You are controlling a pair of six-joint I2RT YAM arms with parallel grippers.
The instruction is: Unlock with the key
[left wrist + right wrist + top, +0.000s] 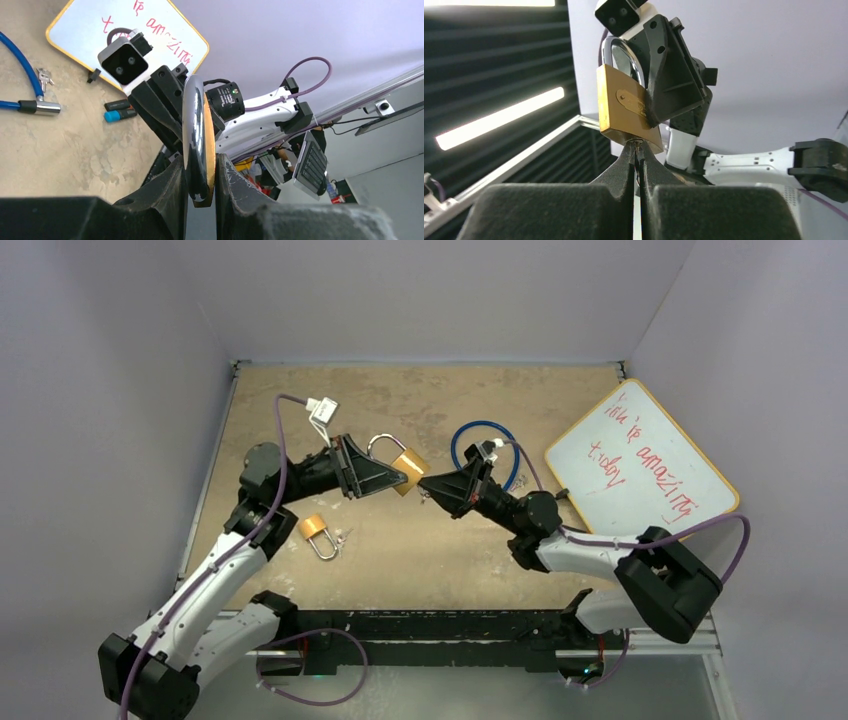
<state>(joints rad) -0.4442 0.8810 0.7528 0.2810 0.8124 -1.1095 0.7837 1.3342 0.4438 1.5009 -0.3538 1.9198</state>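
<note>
My left gripper point(392, 476) is shut on a brass padlock point(409, 470) with a steel shackle and holds it in the air over the middle of the table. In the left wrist view the padlock point(200, 145) shows edge-on between the fingers point(165, 187). My right gripper point(428, 483) is shut on a thin key point(637, 150) whose tip meets the underside of the padlock point(624, 107). Most of the key is hidden between the fingers point(621, 167). The two grippers face each other, tip to tip.
A second brass padlock point(315, 531) lies on the table at the left, below my left arm. A blue cable lock point(483, 445) with keys lies behind my right gripper. A whiteboard point(640, 465) with red writing lies at the right, with markers point(119, 110) beside it.
</note>
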